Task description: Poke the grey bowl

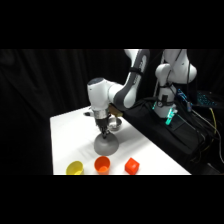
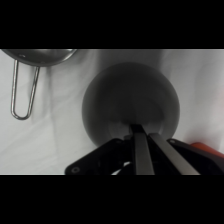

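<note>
Contact looks made: in the side view you have the end effector (image 1: 105, 134) coming down from above onto the top of the grey bowl (image 1: 106, 145), tip touching the dome or right at it.

Grey bowl sits upside down, dome up, on the white surface (image 1: 70, 135), toward the near edge. Three small objects line up in front of it along that edge: yellow cup (image 1: 75, 168) on the picture's left, orange cup (image 1: 102, 164) in the middle just beside the bowl, red block (image 1: 132, 165) on the right. None of them touches the bowl as far as you can see.

Wrist view: the grey bowl (image 2: 127, 102) fills the centre, and the end effector (image 2: 144, 137) has its two fingers (image 2: 141, 152) pressed together, clenched, gripping nothing. Their tips end on the bowl's dark surface, near its rounded top.

Upper left of the wrist view you get the silver metal bowl (image 2: 42, 56), cut off by the frame's top, with its wire loop handle (image 2: 23, 95) lying flat on the surface. It is apart from the grey bowl, white surface (image 2: 55, 130) showing between them. A sliver of red shows at the lower right edge, partly hidden by the black linkage.

Arm base (image 1: 172, 75) stands at the upper right, beside the surface.
</note>
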### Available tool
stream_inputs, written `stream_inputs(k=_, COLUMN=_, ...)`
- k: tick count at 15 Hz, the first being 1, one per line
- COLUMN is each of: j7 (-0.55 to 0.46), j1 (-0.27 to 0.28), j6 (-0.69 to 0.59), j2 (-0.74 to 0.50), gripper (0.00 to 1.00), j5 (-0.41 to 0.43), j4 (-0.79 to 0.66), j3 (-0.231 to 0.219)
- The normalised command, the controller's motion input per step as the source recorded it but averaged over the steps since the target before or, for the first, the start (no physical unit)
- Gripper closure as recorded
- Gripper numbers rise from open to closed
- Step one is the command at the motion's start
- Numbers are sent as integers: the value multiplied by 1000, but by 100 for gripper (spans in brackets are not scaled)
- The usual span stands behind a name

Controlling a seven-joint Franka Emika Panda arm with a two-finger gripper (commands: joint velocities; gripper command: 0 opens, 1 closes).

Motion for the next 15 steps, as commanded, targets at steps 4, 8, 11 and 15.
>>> stream_inputs(k=4, j7=-173, j1=-61, j6=-409, j2=-339, gripper=73, j5=29, j4=76, j3=56)
stream_inputs(k=8, j7=-159, j1=-36, j6=-429, j2=-260, gripper=29, j5=63, j4=133, j3=48)
stream_inputs(k=11, j7=-128, j1=-12, j6=-359, j2=-186, gripper=0, j5=40, j4=159, j3=26)
stream_inputs(k=15, j7=-100, j1=-8, j6=-291, j2=-138, gripper=0, j5=36, j4=160, j3=11)
